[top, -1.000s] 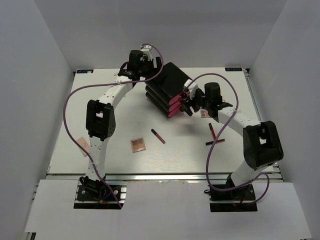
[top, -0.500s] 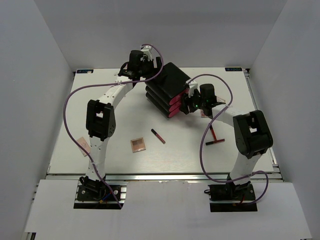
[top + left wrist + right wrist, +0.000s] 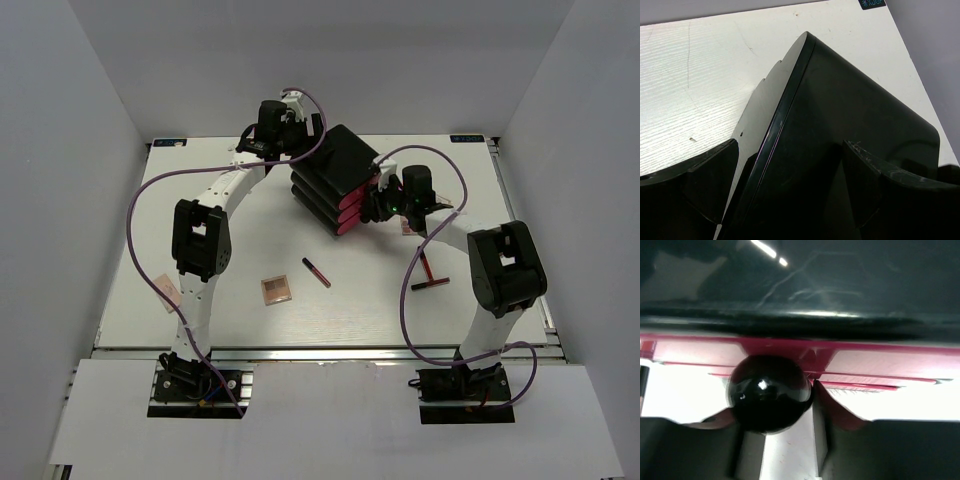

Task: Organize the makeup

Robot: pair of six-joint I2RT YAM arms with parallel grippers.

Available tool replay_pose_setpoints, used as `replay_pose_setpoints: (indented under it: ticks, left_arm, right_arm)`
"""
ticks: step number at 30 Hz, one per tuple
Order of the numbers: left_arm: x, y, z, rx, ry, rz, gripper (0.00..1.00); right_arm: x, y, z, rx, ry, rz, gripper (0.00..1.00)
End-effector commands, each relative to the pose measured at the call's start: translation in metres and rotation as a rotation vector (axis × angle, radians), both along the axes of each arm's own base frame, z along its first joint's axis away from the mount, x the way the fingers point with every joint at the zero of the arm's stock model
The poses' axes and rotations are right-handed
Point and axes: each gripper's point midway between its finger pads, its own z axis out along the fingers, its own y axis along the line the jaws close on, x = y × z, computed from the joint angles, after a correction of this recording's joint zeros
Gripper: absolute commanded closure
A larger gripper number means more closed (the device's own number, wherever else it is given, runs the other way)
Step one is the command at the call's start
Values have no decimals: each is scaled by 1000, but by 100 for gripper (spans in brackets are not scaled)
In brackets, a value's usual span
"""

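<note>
Black pink-fronted drawer box [image 3: 340, 160]: upper centre; my left gripper [image 3: 790, 150] spread astride it.
Right gripper [image 3: 772, 405]: clamped on round black knob [image 3: 770, 385].

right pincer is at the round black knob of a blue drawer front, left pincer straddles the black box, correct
The drawer front is pink, not blue, as the right wrist view shows. The right pincer is at its round black knob, and the left pincer straddles the black box.
</note>
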Motion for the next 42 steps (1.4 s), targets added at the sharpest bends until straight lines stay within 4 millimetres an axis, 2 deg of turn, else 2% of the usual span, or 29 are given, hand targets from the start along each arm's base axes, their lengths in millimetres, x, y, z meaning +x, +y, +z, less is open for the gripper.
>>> replay_pose_setpoints:
  ticks: [1, 4, 5, 7, 8, 9, 12, 15, 17, 18, 19, 22, 26, 27, 28, 29, 30, 31, 33, 34, 35, 36, 37, 38, 39, 40, 41, 42]
  left_arm:
    - [-12, 0, -16, 21, 68, -9, 8]
    - [-11, 0, -14, 17, 64, -3, 8]
    - [-10, 1, -15, 19, 63, 3, 8]
    - [-8, 4, -13, 18, 60, 9, 8]
    - [-8, 4, -13, 21, 59, 11, 8]
    - [-7, 7, -13, 20, 58, 17, 8]
    - [-3, 12, -12, 20, 53, 31, 8]
    - [-1, 15, -12, 16, 53, 35, 8]
    - [1, 17, -11, 12, 50, 41, 8]
    - [2, 18, -11, 8, 50, 46, 8]
    - [4, 20, -9, 7, 44, 55, 8]
    - [9, 24, 14, -7, -7, 93, 6]
    - [20, 43, 66, -41, -110, 184, 4]
    - [20, 52, 86, -61, -136, 219, 4]
    - [20, 58, 97, -69, -150, 245, 4]
    - [23, 64, 94, -61, -147, 282, 4]
    - [15, 78, 123, -82, -184, 318, 4]
    - [11, 85, 131, -83, -190, 345, 6]
    - [4, 103, 131, -64, -157, 428, 11]
    - [-9, 111, 141, -57, -146, 446, 26]
    - [-17, 115, 141, -54, -125, 453, 35]
    - [-21, 128, 139, -57, -97, 521, 43]
    - [-35, 134, 134, -58, -58, 540, 58]
    - [-48, 139, 118, -40, 14, 556, 70]
    - [-58, 143, 110, -71, 77, 596, 83]
    - [-70, 147, 96, -73, 146, 627, 95]
    - [-99, 153, 65, -71, 294, 679, 100]
    - [-115, 155, 48, -68, 368, 702, 100]
  right_arm:
    - [9, 12, 40, 54, -123, 50, 72]
    - [-1, 9, 41, 39, -135, 73, 85]
    - [-10, 6, 32, 29, -117, 80, 87]
    - [-22, 0, 36, 23, -125, 98, 91]
    - [-36, -4, 25, 13, -96, 108, 91]
    - [-45, -7, 30, 14, -106, 114, 92]
    - [-78, -15, 21, 6, -76, 137, 92]
    - [-98, -23, 17, 6, -62, 130, 91]
    - [-102, -24, 18, 8, -59, 126, 81]
    - [-102, -24, 16, 7, -50, 118, 70]
    - [-98, -24, 19, 4, -56, 112, 46]
    - [-93, -26, 20, -32, -54, 121, 21]
    - [-101, -40, 20, -112, -63, 139, 11]
    - [-107, -45, 16, -129, -44, 143, 11]
    - [-112, -49, 16, -145, -57, 166, 11]
    - [-116, -58, 20, -155, -76, 159, 11]
    - [-125, -66, 15, -175, -39, 161, 11]
    - [-128, -72, 15, -193, -53, 168, 11]
    - [-131, -93, 23, -195, -73, 132, 11]
    - [-135, -101, 23, -207, -73, 130, 11]
    - [-132, -116, 30, -213, -93, 87, 11]
    - [-132, -124, 32, -220, -98, 69, 11]
    - [-130, -133, 33, -235, -97, 36, 11]
    - [-124, -148, 38, -236, -103, -17, 11]
    - [-119, -153, 45, -228, -113, -43, 12]
    - [-113, -166, 50, -222, -112, -100, 23]
    - [-106, -177, 54, -197, -94, -154, 32]
    - [-103, -180, 57, -173, -79, -178, 43]
